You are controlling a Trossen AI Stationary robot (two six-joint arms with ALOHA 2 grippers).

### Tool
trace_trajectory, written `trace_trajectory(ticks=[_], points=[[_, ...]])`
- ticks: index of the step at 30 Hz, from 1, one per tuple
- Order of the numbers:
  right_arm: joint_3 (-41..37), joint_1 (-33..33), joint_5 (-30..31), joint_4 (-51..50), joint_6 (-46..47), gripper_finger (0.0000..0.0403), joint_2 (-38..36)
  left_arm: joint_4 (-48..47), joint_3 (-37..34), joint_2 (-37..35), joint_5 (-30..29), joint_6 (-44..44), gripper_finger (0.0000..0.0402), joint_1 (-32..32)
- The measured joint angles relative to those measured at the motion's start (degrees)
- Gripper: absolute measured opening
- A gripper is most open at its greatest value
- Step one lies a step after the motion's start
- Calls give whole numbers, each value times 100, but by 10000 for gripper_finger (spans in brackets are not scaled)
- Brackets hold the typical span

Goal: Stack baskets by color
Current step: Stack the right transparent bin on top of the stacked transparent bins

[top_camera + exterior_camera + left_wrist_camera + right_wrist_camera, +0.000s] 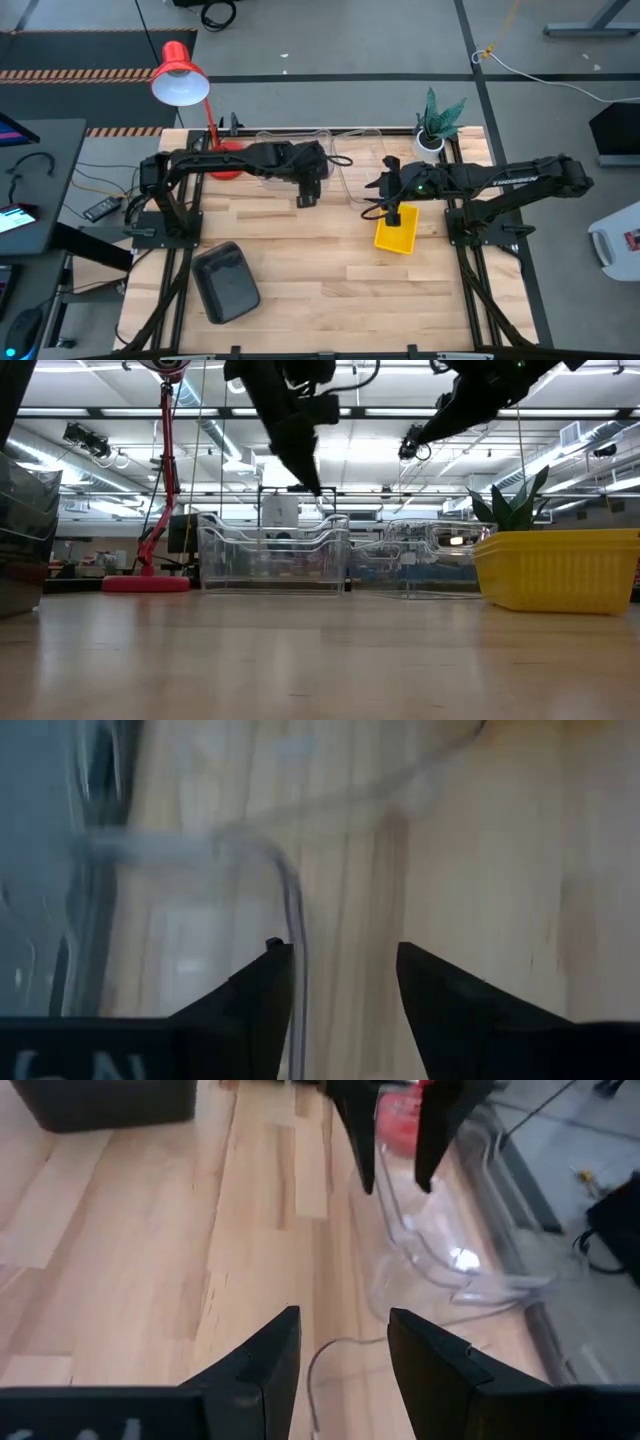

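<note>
Two clear baskets (275, 555) sit nested on the table by the far edge, and another clear basket (420, 555) lies upside down beside them to the right. My left gripper (308, 198) hangs open just above the nested pair's near right corner (290, 890), touching nothing. My right gripper (380, 190) is open too, in the air over the single clear basket (440, 1260), facing the left gripper (395, 1150). A yellow basket (396, 233) stands right of centre. A dark grey basket (226, 282) stands near the left front.
A red desk lamp (178, 75) has its base (145, 582) at the far left, beside the clear baskets. A small potted plant (435, 125) stands at the far right corner. Bare wood (320, 270) lies between the grey and yellow baskets.
</note>
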Motion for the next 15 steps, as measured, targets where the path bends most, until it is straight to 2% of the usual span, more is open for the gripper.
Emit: trace_trajectory(ticks=[2,6,15], points=[[-1,4,32,-64,91,158,75,415,0,7,-2,-36,180,-123],[38,4,662,-484,431,158,8,1409,5,192,-61,-372,170,-292],[91,2,1470,-1497,1361,158,-538,3335,2,1055,-82,-582,160,-491]])
